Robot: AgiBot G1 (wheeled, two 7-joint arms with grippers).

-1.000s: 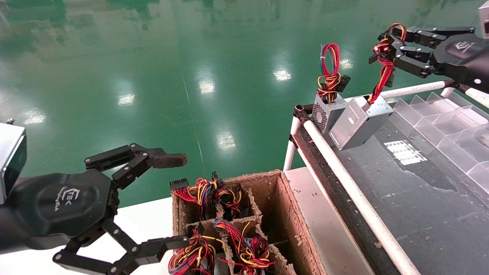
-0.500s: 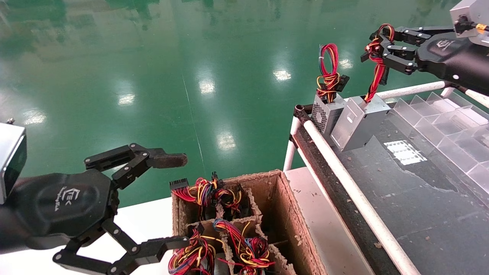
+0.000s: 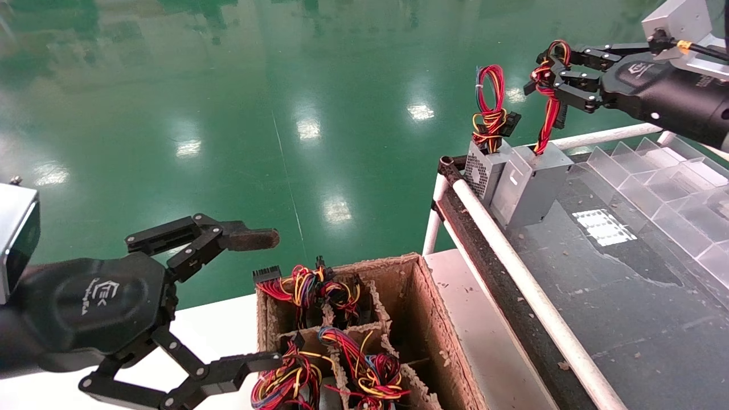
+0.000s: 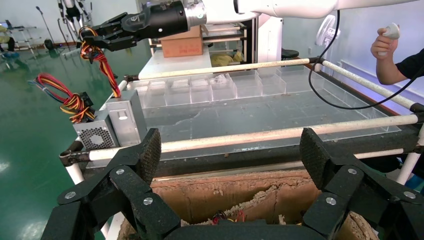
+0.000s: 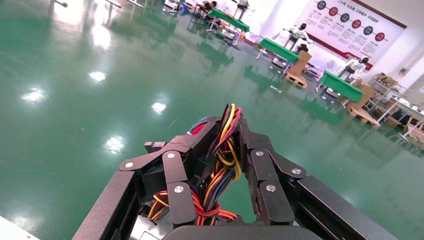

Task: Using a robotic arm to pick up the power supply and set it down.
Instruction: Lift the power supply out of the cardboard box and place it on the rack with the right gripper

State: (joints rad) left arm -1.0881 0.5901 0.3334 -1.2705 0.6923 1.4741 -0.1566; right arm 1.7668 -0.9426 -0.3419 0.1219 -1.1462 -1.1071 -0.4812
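**Half done: power supply lifted, not yet released**

Head view: my right gripper (image 3: 549, 74) pinches the wire bundle (image 3: 545, 114); the power supply (image 3: 532, 182) hangs just above the cart's top (image 3: 615, 296), touching the vented box (image 3: 483, 168).

Left wrist view: left gripper (image 4: 230, 160) spread wide, idle over the carton (image 4: 240, 195).

Right wrist view: fingers (image 5: 175, 192) clamped on wires. Letting go remains.

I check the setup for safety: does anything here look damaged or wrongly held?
Yes. The right hand holds the power supply only by its wires, not its case. The cardboard box has ragged, worn edges.
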